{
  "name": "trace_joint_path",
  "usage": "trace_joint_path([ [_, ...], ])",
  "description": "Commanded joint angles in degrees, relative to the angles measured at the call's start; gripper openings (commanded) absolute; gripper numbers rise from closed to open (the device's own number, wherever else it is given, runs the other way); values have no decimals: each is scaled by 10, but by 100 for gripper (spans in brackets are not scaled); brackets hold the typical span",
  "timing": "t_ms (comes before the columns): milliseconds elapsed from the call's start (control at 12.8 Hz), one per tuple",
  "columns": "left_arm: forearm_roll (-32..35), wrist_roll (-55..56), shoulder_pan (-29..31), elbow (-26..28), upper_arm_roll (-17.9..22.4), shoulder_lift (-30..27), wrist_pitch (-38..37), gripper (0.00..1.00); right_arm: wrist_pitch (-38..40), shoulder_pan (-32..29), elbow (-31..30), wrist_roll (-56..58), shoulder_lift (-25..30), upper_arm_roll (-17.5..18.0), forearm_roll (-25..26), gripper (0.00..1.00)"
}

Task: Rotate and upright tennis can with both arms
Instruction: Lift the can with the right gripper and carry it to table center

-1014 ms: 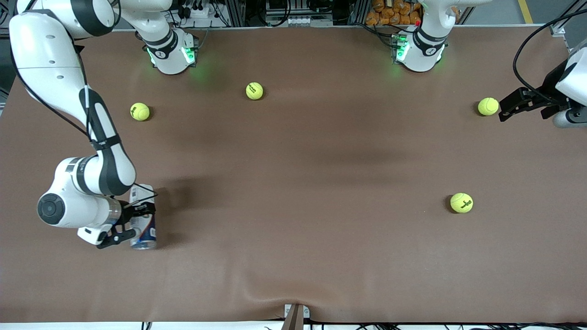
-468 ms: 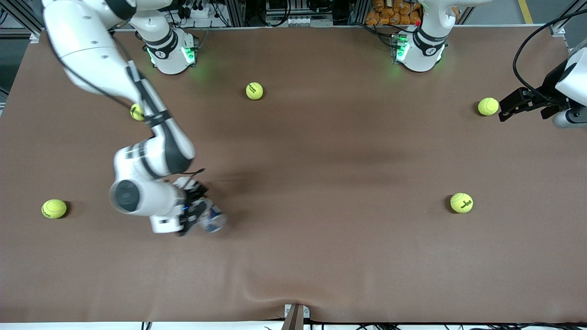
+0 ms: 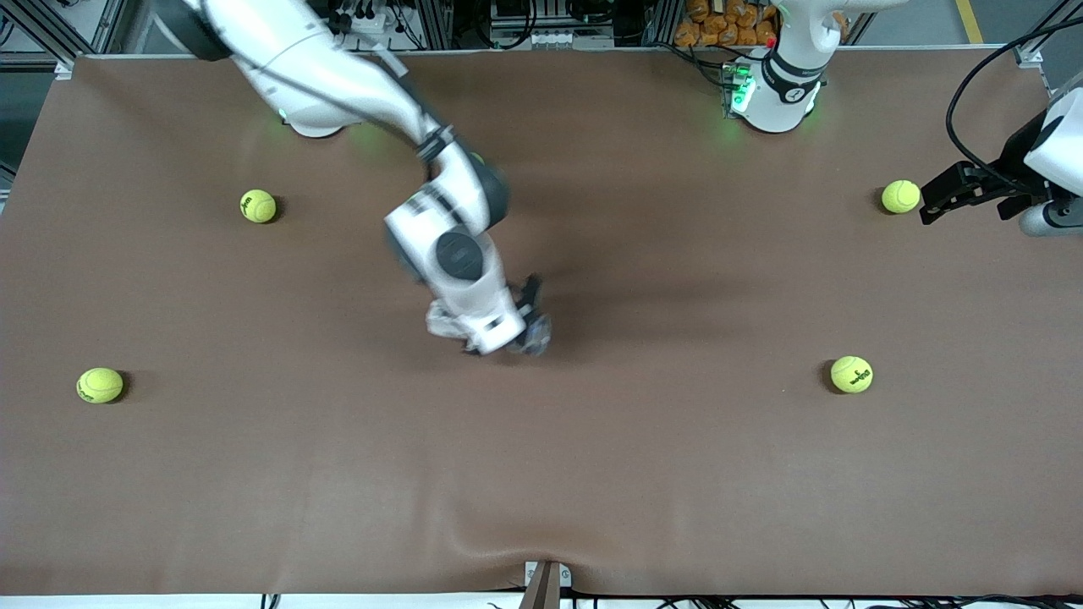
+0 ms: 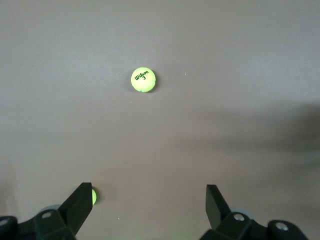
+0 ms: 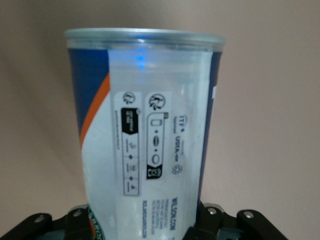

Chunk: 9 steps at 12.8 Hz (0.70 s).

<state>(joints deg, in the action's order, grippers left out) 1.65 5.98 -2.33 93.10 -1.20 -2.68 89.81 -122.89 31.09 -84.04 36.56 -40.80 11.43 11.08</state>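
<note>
We stood in what looked like a robotics lab: two white arms (image 3: pixel 355 76) were bolted by green-lit bases (image 3: pixel 766 97) to a brown-covered table (image 3: pixel 592 474), with metal framing (image 3: pixel 440 21), cables (image 3: pixel 973 93) and electronics (image 3: pixel 525 34) along its edge.

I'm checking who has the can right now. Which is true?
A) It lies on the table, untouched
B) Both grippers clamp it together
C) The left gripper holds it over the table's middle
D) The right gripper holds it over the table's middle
D: the right gripper is shut on the tennis can over mid-table, while the left gripper waits open above a tennis ball.
</note>
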Motion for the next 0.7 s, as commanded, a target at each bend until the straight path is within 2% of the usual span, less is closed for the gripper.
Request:
trace_joint_path([
  [0,-13,-25,4,-13,0,4,-9,100,-44,18,5,9,-22,-10,51,62],
  [234,-14,-55,4,-12,0,7,-9,100,-54,67,47,4,-62,-13,115,63],
  [624,-15,-59,4,-13,0,10,-9,100,-46,114,97,-23,-109,-47,116,63],
])
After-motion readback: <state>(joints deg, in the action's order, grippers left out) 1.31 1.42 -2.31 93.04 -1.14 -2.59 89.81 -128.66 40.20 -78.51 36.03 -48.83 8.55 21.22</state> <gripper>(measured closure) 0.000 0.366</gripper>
